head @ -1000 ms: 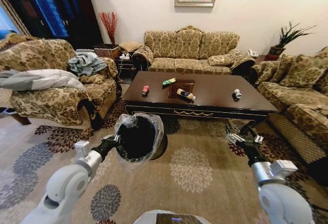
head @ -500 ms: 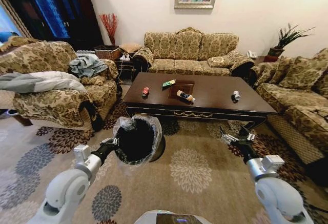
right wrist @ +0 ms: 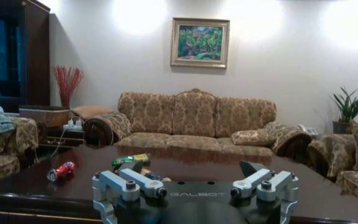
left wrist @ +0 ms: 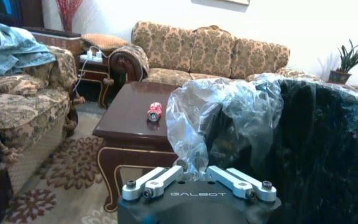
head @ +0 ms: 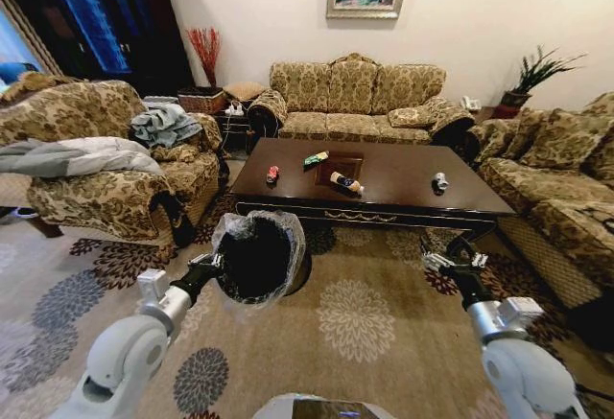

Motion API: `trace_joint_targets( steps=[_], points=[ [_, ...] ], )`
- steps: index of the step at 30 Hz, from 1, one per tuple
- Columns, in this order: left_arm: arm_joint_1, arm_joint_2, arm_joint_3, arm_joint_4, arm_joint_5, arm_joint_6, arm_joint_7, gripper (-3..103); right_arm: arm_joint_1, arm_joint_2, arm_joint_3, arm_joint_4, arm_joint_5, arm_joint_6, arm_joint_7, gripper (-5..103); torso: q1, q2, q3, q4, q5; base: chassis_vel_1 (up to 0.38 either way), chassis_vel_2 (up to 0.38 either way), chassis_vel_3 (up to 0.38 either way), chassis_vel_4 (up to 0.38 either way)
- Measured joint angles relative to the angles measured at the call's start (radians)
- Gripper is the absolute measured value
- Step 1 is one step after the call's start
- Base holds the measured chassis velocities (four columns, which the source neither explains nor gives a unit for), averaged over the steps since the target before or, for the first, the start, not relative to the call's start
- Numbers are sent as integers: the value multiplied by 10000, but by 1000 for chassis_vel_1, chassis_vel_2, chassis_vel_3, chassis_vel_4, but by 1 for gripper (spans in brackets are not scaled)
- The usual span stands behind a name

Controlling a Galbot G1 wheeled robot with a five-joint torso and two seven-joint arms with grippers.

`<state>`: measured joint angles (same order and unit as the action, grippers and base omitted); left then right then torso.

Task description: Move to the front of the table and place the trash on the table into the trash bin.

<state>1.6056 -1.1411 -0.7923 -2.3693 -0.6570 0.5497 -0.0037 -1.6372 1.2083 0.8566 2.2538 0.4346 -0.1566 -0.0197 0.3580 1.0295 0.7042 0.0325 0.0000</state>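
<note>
The dark brown table (head: 403, 165) stands ahead of me across the carpet. On it lie pieces of trash: a red can (head: 272, 174), a green wrapper (head: 316, 158), a labelled bottle (head: 347, 183) and a silvery can (head: 440, 181). My left gripper (head: 204, 264) is shut on the bag-lined rim of the black trash bin (head: 254, 261), held up low at front left. The left wrist view shows the bin (left wrist: 316, 154), its gripper (left wrist: 195, 179) and the red can (left wrist: 153, 112). My right gripper (head: 449, 262) hangs open and holds nothing; its wrist view (right wrist: 195, 186) shows the red can (right wrist: 61, 171) and wrapper (right wrist: 129, 160).
A patterned sofa (head: 355, 93) stands behind the table. An armchair (head: 106, 174) draped with clothes is on the left, and another sofa (head: 566, 170) is on the right. A wicker basket (head: 201, 98) sits at back left. Open carpet (head: 365, 314) lies between me and the table.
The whole head view has shifted slightly, so the camera moved. The bin stays in my left gripper. My right gripper wavered a little and is back near where it was.
</note>
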Motion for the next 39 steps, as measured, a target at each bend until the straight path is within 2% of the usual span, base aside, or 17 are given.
trace_joint_targets(
  steps=[8, 14, 26, 39],
  points=[
    [-48, -35, 22, 31, 58, -49, 43, 2, 1, 4, 4, 18, -28, -4, 5, 100, 159, 357, 200, 0, 0, 0, 0, 0, 0],
    [-50, -93, 39, 164, 37, -360, 76, 2, 107, -44, -68, -299, -28, -7, -41, 100, 279, 637, 355, -1, 1, 0, 0, 0, 0],
    [102, -256, 32, 216, 438, -723, 225, 2, 79, -83, -49, -572, -241, -45, -267, 100, 281, 641, 357, -1, 0, 0, 0, 0, 0],
    [87, -217, 78, 133, 602, -515, 184, 2, 4, 8, -28, -485, -272, 6, -268, 100, 261, 581, 329, -1, -1, -173, 170, 171, -171]
  ],
)
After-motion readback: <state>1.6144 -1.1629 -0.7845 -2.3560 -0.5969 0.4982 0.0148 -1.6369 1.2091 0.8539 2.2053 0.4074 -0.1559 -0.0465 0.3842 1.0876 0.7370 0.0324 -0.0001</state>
